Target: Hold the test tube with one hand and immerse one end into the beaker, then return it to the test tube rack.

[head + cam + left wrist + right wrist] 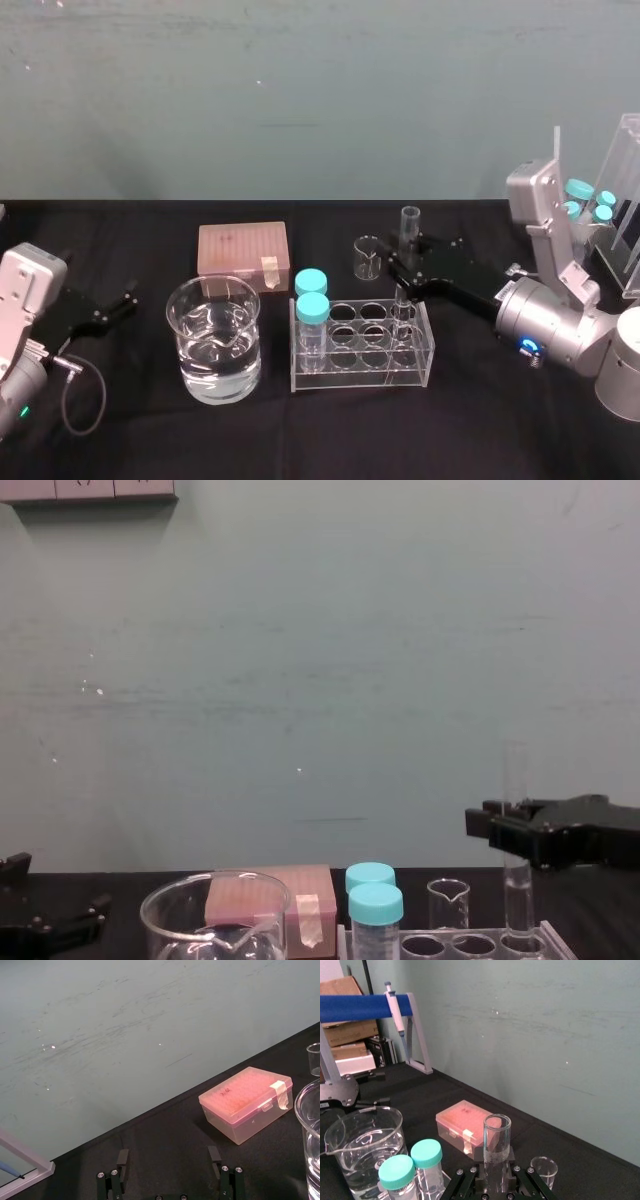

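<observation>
The test tube (408, 240) stands upright with its lower end in a back right hole of the test tube rack (360, 376). My right gripper (402, 272) reaches in from the right and is shut on the tube's middle, a black finger on each side of the test tube (497, 1142). From the chest the test tube (516, 860) rises past the right gripper (505, 835). The beaker (215, 340), partly full of clear liquid, stands left of the rack. My left gripper (126, 300) rests open and empty at the far left, also seen as the left gripper (168, 1160).
Two vials with turquoise caps (311, 300) fill the rack's left holes. A pink box (243, 255) and a small beaker (367, 257) sit behind. A clear stand with capped vials (600, 205) is at the far right, a pipette stand (400, 1007) beyond the beaker.
</observation>
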Robot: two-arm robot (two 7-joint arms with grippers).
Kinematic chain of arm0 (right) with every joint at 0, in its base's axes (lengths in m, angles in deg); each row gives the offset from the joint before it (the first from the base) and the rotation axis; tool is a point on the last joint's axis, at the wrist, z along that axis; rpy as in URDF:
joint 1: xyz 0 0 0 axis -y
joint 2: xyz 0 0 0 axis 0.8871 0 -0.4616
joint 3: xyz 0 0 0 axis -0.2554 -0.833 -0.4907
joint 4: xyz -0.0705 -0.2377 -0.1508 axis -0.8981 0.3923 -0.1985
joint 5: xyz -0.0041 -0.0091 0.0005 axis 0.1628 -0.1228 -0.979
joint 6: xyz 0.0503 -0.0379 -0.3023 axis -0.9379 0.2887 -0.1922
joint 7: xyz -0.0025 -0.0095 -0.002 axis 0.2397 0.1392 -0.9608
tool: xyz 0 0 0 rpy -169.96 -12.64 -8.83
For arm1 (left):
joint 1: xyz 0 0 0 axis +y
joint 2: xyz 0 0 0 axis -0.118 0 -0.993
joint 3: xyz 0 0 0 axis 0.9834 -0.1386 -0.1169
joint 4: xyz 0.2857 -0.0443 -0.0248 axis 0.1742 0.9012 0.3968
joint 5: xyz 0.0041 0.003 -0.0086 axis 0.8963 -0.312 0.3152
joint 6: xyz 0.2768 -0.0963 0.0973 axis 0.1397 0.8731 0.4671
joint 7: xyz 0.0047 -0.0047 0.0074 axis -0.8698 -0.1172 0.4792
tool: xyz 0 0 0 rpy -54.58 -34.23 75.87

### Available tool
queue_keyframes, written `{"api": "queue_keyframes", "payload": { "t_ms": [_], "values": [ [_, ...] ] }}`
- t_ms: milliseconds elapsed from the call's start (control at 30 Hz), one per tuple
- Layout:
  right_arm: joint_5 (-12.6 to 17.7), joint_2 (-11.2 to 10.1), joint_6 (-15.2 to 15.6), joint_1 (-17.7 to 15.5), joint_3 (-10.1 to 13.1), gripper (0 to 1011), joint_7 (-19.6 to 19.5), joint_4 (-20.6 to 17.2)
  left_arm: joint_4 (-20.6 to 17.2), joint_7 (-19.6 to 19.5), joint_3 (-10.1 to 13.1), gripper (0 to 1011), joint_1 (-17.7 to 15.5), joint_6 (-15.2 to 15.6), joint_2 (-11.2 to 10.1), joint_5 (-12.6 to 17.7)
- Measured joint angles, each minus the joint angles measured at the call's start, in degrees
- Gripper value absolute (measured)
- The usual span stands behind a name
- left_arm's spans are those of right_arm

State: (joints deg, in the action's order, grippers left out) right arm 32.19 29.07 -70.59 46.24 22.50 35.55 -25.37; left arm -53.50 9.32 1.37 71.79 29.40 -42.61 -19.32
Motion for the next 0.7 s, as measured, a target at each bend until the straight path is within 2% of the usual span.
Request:
{"api": "queue_keyframes", "payload": {
  "t_ms": [700],
  "values": [
    [-1.1, 0.7, 0.6, 0.2, -0.7, 241, 0.2, 1.5, 0.0, 0.0, 0.0, 1000, 0.0, 0.0, 0.0, 0.0]
  ]
}}
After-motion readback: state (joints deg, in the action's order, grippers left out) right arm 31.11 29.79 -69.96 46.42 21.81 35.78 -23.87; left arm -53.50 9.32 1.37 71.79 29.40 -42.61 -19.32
